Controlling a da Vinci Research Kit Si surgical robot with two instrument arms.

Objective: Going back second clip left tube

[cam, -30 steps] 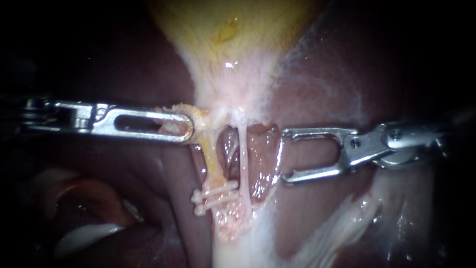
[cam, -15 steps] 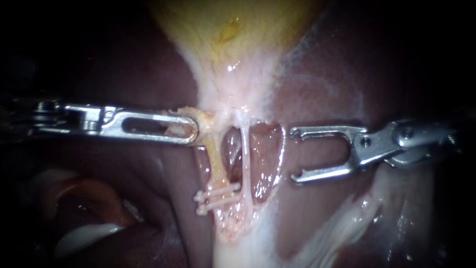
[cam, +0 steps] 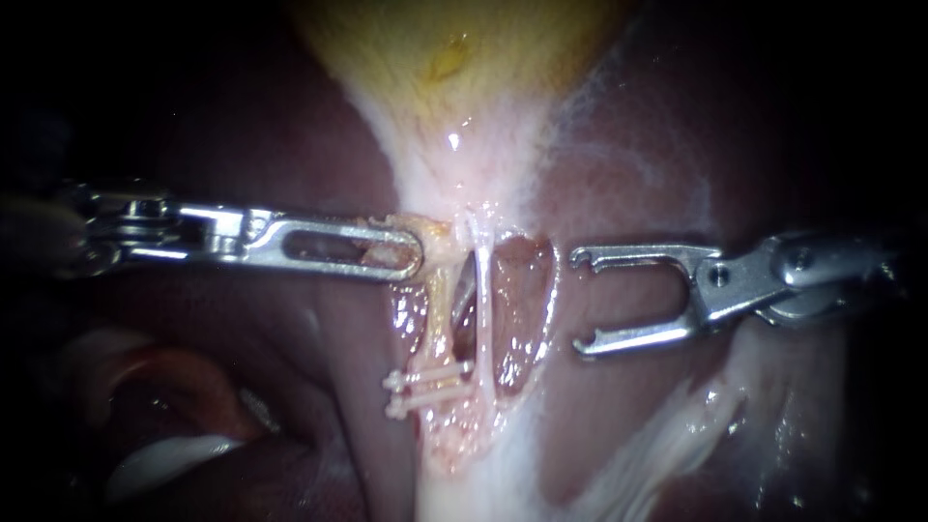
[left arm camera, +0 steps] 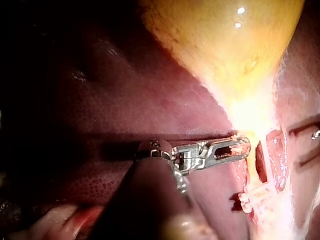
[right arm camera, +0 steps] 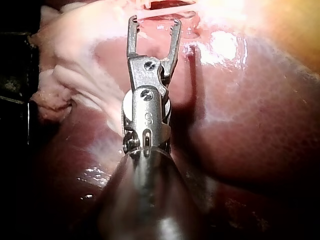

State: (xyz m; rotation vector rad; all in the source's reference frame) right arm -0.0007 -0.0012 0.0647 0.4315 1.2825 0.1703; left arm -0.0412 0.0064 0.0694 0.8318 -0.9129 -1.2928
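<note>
Gripping left tube [cam: 438, 319], left instrument [cam: 414, 257], clips [cam: 425, 389] below, right instrument [cam: 582, 302] apart

In my endoscope view the dark red liver [cam: 242, 126] bore everything: the yellow gallbladder [cam: 454, 48] lay on it at twelve o'clock, tapering toward the centre, and from there the left tube [cam: 438, 319] and right tube [cam: 481, 319] ran toward a pale band of tissue [cam: 464, 493] at six o'clock.

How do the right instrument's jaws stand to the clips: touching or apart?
Apart. The endoscope view shows the right instrument, jaws open, clear of the clips, with bare tissue plainly between them.
</note>
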